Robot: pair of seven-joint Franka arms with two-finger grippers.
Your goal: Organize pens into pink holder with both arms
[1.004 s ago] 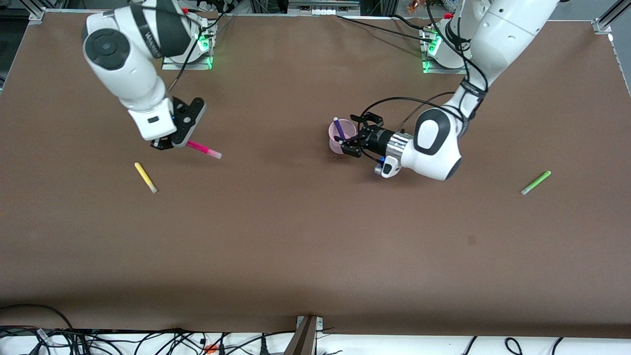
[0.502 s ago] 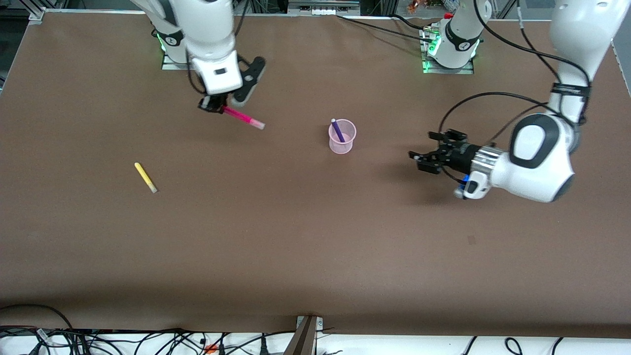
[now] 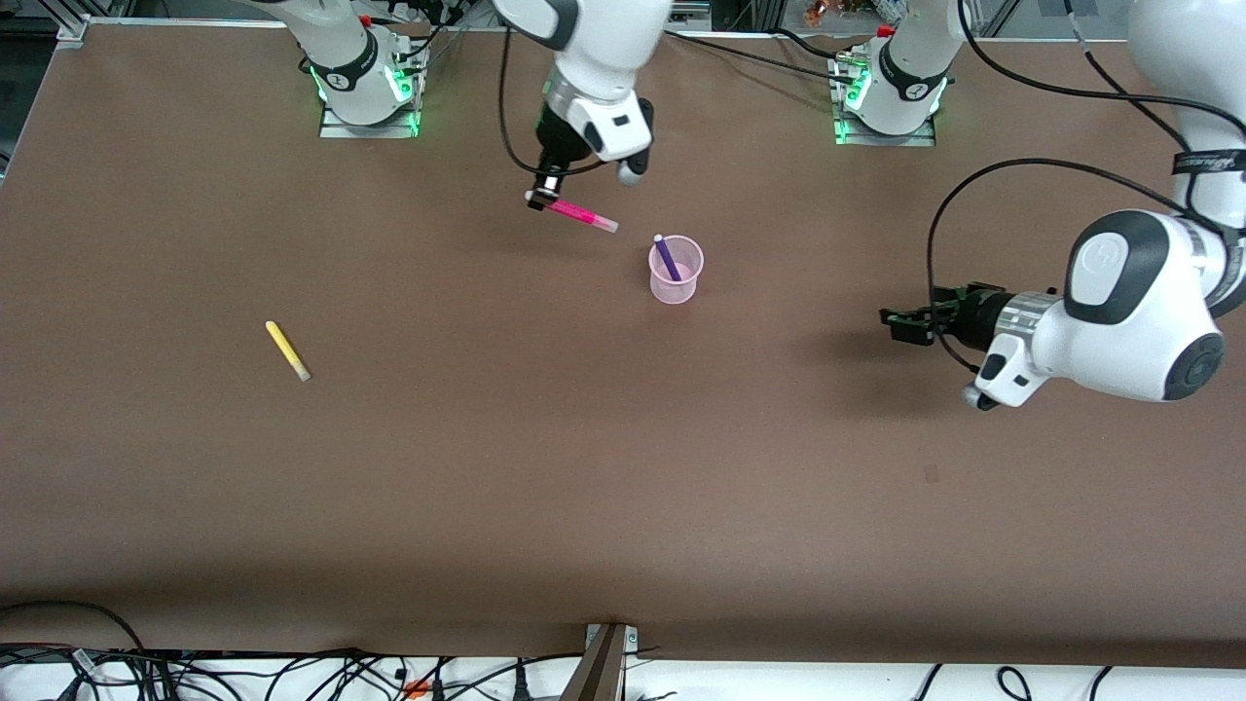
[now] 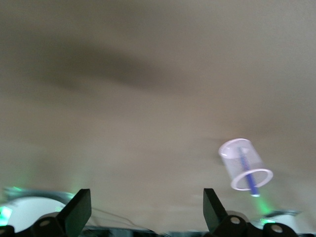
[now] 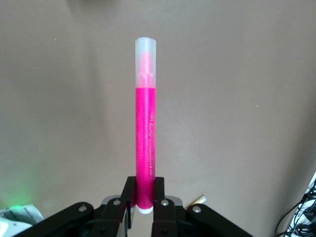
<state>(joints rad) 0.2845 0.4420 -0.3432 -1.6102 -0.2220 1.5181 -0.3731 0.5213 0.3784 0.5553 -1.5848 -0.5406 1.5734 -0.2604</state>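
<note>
The pink holder [image 3: 675, 277] stands upright mid-table with the purple pen [image 3: 668, 257] leaning inside it. My right gripper [image 3: 541, 199] is shut on the magenta pen [image 3: 582, 214] and holds it in the air over bare table just beside the holder, toward the right arm's end. In the right wrist view the pen [image 5: 146, 143] sticks out from the closed right gripper [image 5: 145, 200]. My left gripper [image 3: 896, 326] is open and empty, high over the table toward the left arm's end. Its wrist view shows the left gripper [image 4: 145, 212] wide apart, and the holder [image 4: 243, 160]. The yellow pen [image 3: 288, 350] lies toward the right arm's end. The green pen is hidden.
The brown table [image 3: 623, 487] is bare apart from these things. The arm bases [image 3: 365, 88] stand on its edge farthest from the front camera. Cables hang along the table's nearest edge.
My right gripper has lifted the magenta pen and carried it toward the holder. My left gripper has drawn back from the holder toward the left arm's end, now covering the green pen.
</note>
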